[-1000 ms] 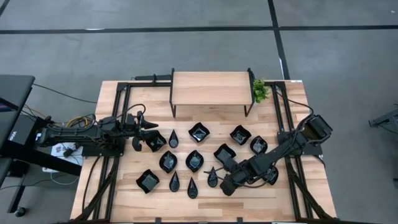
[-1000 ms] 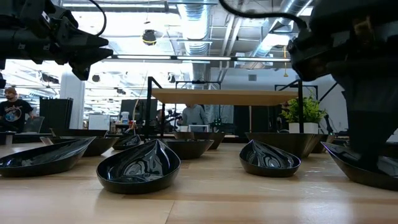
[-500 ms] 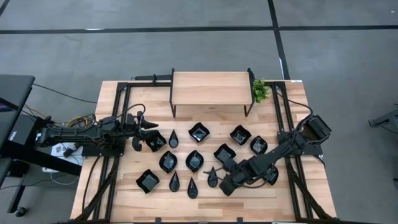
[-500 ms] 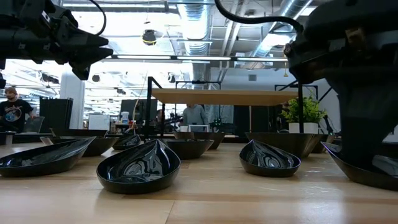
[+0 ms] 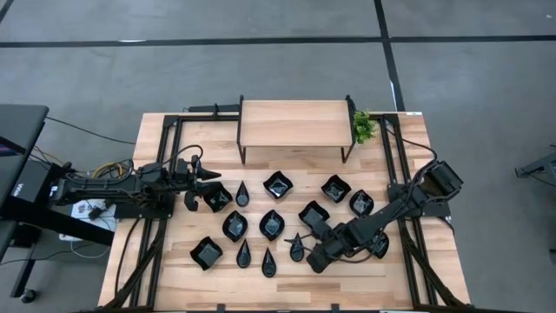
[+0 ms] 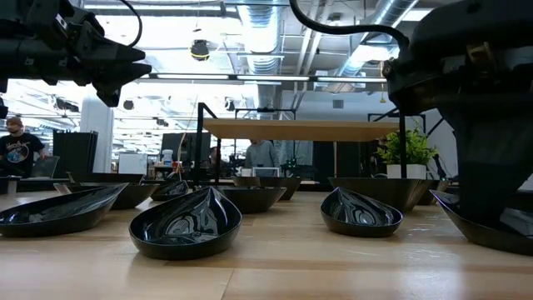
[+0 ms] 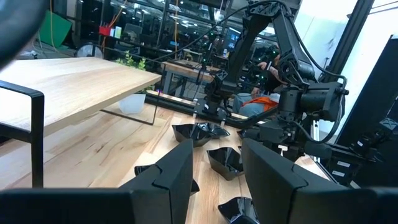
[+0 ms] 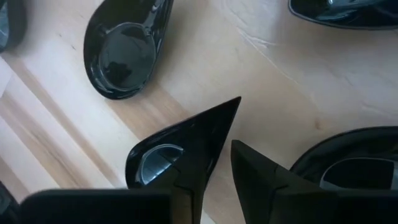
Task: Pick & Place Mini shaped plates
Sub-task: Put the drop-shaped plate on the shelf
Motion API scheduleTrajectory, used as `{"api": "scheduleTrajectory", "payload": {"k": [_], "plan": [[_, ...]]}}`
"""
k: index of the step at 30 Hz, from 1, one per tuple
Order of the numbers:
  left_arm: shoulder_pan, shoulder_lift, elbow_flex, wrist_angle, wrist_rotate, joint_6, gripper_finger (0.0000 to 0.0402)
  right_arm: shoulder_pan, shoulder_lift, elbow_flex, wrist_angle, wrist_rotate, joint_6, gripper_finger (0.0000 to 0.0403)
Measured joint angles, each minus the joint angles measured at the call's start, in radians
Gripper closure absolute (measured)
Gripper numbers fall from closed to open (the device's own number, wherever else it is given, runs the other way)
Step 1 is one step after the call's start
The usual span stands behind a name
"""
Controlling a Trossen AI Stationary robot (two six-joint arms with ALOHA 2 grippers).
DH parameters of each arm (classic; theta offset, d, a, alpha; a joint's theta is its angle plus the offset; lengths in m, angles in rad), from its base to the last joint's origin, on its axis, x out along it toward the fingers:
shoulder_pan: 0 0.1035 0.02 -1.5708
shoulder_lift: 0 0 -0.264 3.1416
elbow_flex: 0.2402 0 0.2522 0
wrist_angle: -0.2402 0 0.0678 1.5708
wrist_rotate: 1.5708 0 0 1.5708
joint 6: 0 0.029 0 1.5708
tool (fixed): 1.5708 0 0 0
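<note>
Wooden bench (image 5: 182,261) on a grey floor, seen from above, with a raised wooden shelf (image 5: 294,123) at its far edge and a small potted plant (image 5: 362,127) beside the shelf's right end. A dozen or so glossy black mini plates (image 5: 272,224), some leaf-shaped and some squarish, lie scattered over the middle of the bench.

Right tool (image 5: 314,258): low over the front centre of the bench, just beside a teardrop plate (image 5: 298,248). In the right wrist view its two dark fingers (image 8: 205,143) stand a little apart, and the narrow gap between them holds nothing; one finger overlaps the rim of that small plate (image 8: 152,163), though contact cannot be judged. A second, leaf-shaped plate (image 8: 126,55) lies near and apart; a larger plate (image 8: 351,165) lies on the other side of the fingers.

Left tool (image 5: 204,188): raised at the bench's left side, next to a squarish plate (image 5: 218,197). In the left wrist view its fingers (image 7: 176,177) are parted and empty, with plates (image 7: 199,132) and the right arm (image 7: 292,106) beyond them.

Low view: plates in a row on the bench, the nearest (image 6: 186,223) at centre-left; a person (image 6: 17,154) is visible in the room behind.
</note>
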Motion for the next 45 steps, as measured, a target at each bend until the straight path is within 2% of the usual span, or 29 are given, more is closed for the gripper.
{"api": "scheduleTrajectory", "payload": {"k": [6,20,34,45], "plan": [[0.000,0.000,0.000,0.006,0.000,0.000,0.0263,0.000,-0.002,-0.051,0.094,-0.007,0.031,0.0331],[0.000,0.000,0.000,0.014,0.000,0.000,0.0263,0.000,-0.002,-0.052,0.096,-0.010,0.033,0.0332],[0.000,0.000,0.000,0.019,0.000,0.000,0.0263,0.000,-0.002,-0.053,0.100,-0.011,0.033,0.0397],[0.000,0.000,0.000,0.021,0.000,0.000,0.0263,0.000,-0.028,-0.054,0.092,-0.005,0.031,0.0401]]}}
